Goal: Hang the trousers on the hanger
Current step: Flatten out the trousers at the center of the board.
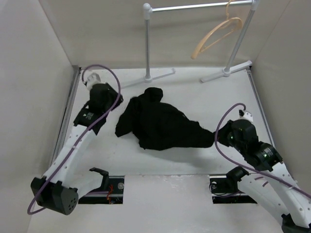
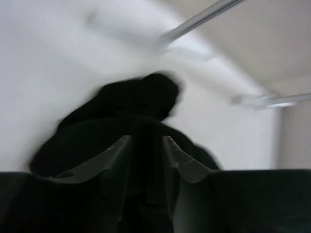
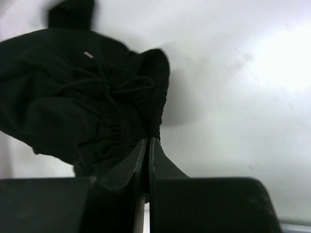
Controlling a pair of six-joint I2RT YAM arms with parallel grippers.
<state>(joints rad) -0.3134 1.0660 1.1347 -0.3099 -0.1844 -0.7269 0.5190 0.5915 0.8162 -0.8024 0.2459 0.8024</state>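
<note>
The black trousers (image 1: 158,124) lie crumpled in the middle of the table. The tan wooden hanger (image 1: 217,33) hangs by its hook from the grey rail (image 1: 199,6) at the back right. My right gripper (image 1: 215,136) is shut on the right end of the trousers (image 3: 97,97), at the gathered waistband with its drawstring. A white speck (image 3: 88,55) shows on the fabric. My left gripper (image 1: 119,103) is in the air, clear of the trousers' left edge, with its jaws partly apart. In the blurred left wrist view, the trousers (image 2: 131,107) show beyond the gap between the fingers (image 2: 114,153).
The rail stands on two posts (image 1: 147,41) with white feet (image 1: 226,72) at the back of the table. Pale walls close in the left, right and back. Two dark slots (image 1: 108,187) sit at the near edge by the arm bases.
</note>
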